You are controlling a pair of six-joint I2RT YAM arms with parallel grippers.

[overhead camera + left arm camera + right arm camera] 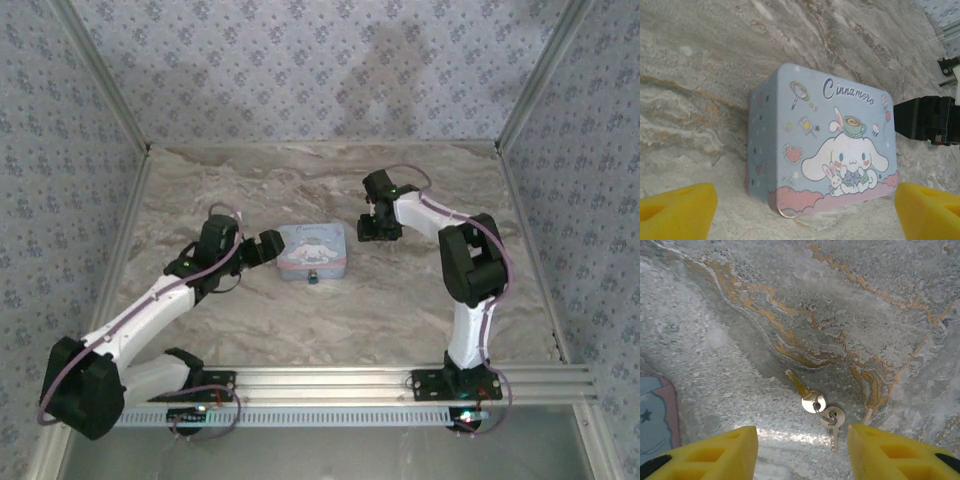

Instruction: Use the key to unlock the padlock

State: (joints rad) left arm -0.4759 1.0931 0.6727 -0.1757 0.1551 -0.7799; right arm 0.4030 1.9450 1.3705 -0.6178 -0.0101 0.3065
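Flat on the marbled worktop [740, 315]: two round-headed keys [822, 410] on one ring, one brassy blade pointing up-left in the right wrist view, the other down toward the camera. Near them, not touching, yellow right fingers [715, 452], apart. Further left, a pale blue cartoon tin box [825, 145] with rounded corners, facing the yellow left fingers [677, 210], wide apart. Against its near edge, the tiny dark padlock [313, 277]; direction too small to tell.
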